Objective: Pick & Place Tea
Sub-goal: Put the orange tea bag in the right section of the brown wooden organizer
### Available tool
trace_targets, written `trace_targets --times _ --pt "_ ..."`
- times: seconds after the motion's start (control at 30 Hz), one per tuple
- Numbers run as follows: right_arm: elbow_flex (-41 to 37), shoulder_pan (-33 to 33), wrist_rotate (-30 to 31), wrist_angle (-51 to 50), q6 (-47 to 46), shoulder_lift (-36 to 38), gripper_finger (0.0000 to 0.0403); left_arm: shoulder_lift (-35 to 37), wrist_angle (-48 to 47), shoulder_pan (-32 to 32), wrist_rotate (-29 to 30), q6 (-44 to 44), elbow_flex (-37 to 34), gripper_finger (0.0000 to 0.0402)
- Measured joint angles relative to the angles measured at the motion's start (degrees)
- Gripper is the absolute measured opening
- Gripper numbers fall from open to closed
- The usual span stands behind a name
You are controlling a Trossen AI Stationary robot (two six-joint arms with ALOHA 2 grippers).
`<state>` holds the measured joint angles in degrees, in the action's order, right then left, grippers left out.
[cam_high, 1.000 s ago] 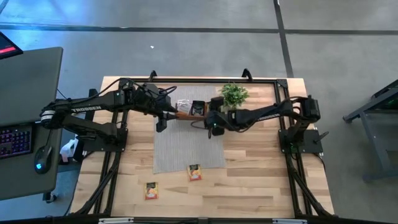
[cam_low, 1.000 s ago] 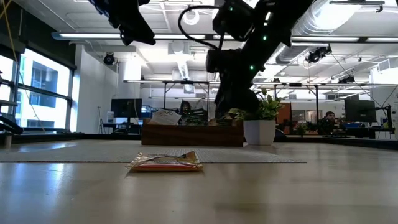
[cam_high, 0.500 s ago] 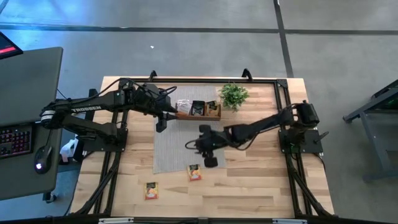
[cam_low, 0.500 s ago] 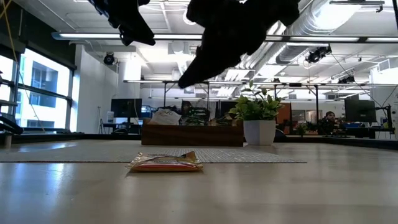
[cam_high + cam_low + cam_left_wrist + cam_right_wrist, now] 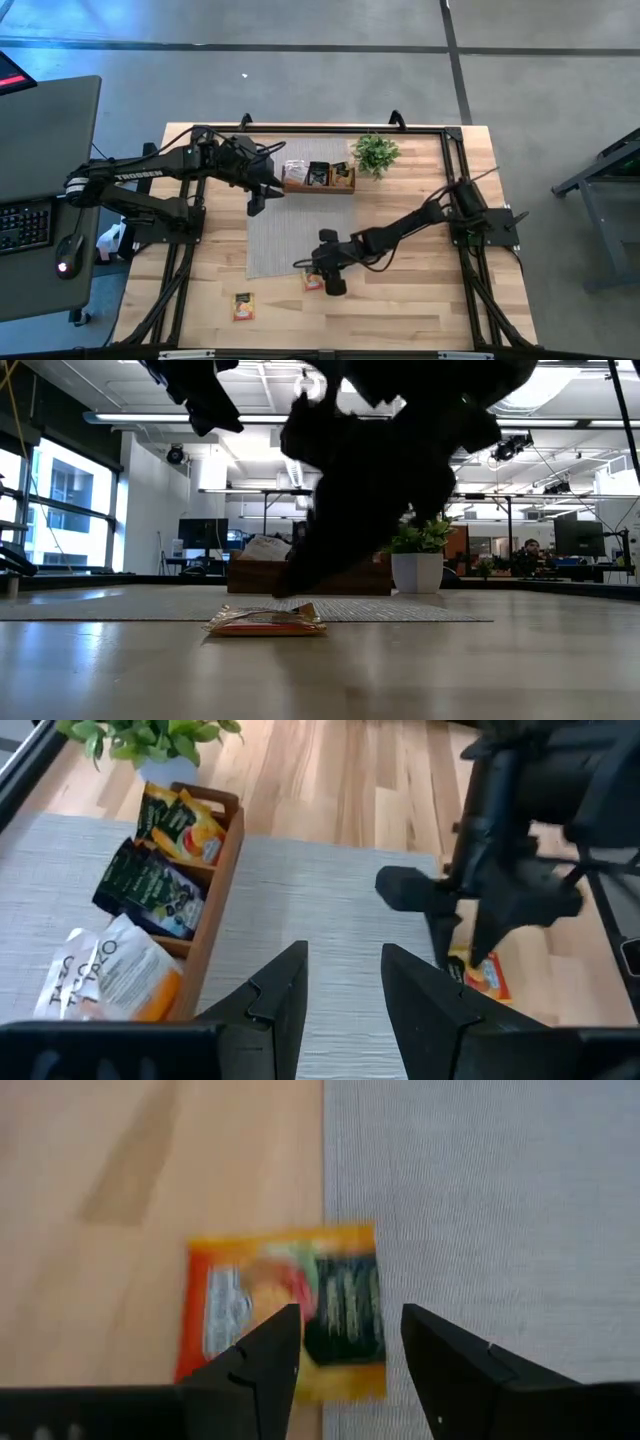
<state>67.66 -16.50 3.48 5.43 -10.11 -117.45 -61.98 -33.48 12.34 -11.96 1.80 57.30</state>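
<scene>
An orange tea sachet (image 5: 285,1312) lies flat, half on the grey mat's near edge and half on bare wood (image 5: 312,281) (image 5: 265,620). My right gripper (image 5: 342,1342) (image 5: 326,276) is open just above it, fingers pointing down, with the sachet showing in the gap. A second orange sachet (image 5: 243,306) lies on the wood closer to the near edge. The wooden tray (image 5: 318,177) (image 5: 205,910) holds black, orange and white sachets standing in it. My left gripper (image 5: 342,982) (image 5: 258,196) is open and hovers by the tray's left end.
A small potted plant (image 5: 376,153) (image 5: 418,555) stands right of the tray at the far edge. The grey mat (image 5: 295,235) covers the table's middle. Bare wood (image 5: 420,300) stretches to the right and near sides. A desk with a keyboard (image 5: 25,225) sits off the table's left.
My right gripper has left the tray's right end, swung toward the near edge and slightly left across the mat, and come down over the orange sachet at the mat's near edge. The sachets have stayed where they were.
</scene>
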Motion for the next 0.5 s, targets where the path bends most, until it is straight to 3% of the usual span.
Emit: trace_targets --times 0.3,0.5 --pt "0.3 0.1 2.4 0.8 1.6 -5.1 0.0149 0.0 0.3 0.0 -1.0 0.3 0.0 0.0128" --pt "0.4 0.8 -1.2 -2.7 2.5 -5.1 0.0075 0.0 0.3 0.0 -1.0 0.3 0.0 0.0128"
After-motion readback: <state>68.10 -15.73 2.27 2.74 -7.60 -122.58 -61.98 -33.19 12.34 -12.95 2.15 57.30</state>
